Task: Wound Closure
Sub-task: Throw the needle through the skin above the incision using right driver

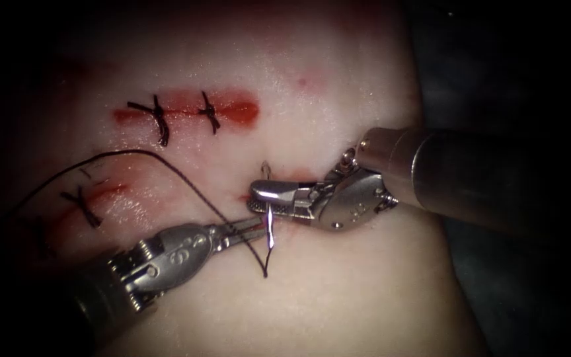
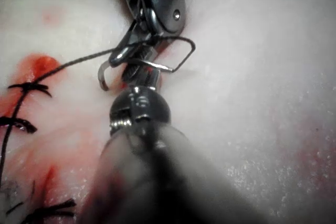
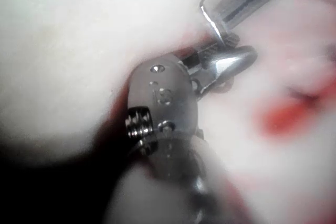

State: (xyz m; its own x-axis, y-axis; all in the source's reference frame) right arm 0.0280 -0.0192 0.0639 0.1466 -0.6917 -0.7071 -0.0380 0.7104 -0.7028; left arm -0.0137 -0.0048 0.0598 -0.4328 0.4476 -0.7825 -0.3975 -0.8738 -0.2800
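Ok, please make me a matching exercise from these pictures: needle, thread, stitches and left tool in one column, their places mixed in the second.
1 needle
2 thread
3 stitches
4 left tool

a across the red cuts
b in the right tool's shut jaws, mid-curve
c trailing left over the tissue
d coming from lower left, tip beside the needle

Pairs: 1-b, 2-c, 3-a, 4-d

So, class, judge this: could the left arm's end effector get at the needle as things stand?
Probably yes. The left end effector lies right beside the needle, whose lower stretch juts free below the right end effector, shut on the needle near mid-curve. Only the thread crosses close by.
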